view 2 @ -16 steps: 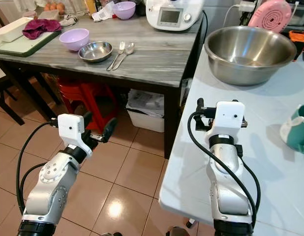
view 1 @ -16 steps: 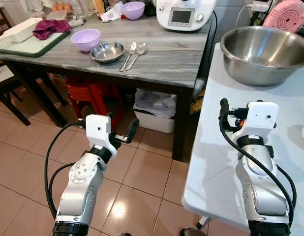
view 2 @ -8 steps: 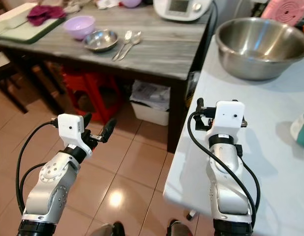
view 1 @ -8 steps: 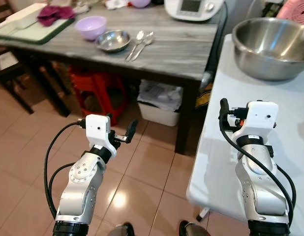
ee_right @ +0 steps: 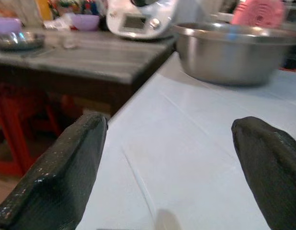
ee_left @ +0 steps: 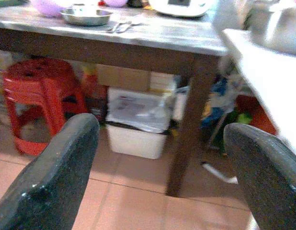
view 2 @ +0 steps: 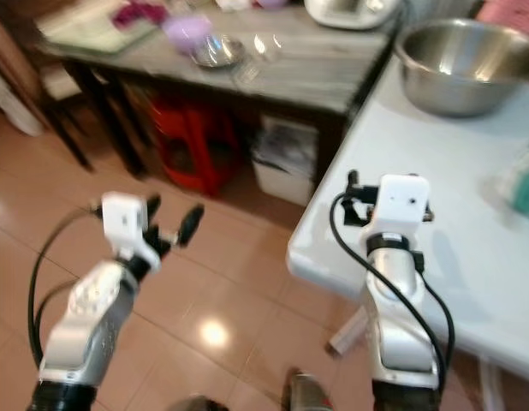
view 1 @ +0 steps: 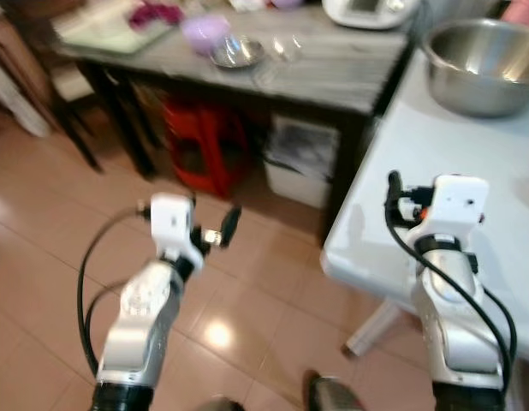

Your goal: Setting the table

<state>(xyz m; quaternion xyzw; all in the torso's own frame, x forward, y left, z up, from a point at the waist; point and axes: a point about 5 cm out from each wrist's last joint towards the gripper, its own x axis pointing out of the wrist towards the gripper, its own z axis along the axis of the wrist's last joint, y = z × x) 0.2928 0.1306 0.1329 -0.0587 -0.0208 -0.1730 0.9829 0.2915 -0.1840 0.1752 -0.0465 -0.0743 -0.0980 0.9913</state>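
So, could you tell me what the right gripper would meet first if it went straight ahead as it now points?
Probably the large steel bowl. The right gripper, open, points low along the white table toward it, though depth is hard to judge.

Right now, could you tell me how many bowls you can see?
4, possibly more out of view: a lilac bowl and a small steel bowl side by side on the grey table, another lilac bowl further back on it, and a large steel bowl on the white table.
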